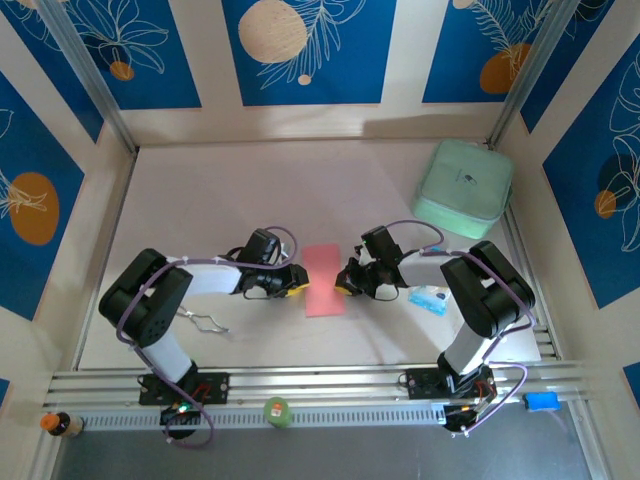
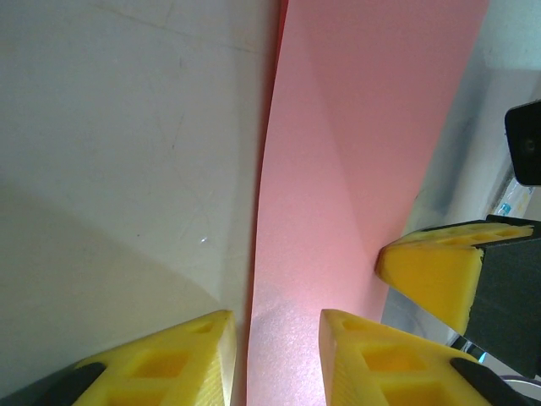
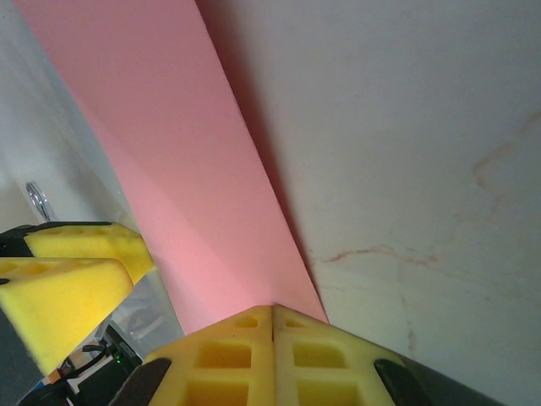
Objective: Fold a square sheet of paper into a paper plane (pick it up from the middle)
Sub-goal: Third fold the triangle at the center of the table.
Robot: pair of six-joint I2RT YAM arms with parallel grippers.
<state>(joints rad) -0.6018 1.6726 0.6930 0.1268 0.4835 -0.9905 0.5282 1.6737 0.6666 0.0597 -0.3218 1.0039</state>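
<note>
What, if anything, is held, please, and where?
The right gripper apparently pinches the thin pink-red paper sheet by its edge; left gripper, open, straddles the opposite edge.

- Bright, even light comes from overhead; the bench (image 1: 250,190) looks sharp.
- A broad, soft shadow lies outside my left fingers (image 2: 169,364), with a faint sheen on the square sheet of paper (image 2: 363,127) between them.
- My right fingers (image 3: 270,355) loom close and slightly blurred.

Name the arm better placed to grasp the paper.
Left, probably: the left gripper is open with an edge of the pink paper between its fingers, while the right gripper is shut, tips at the opposite edge.
</note>
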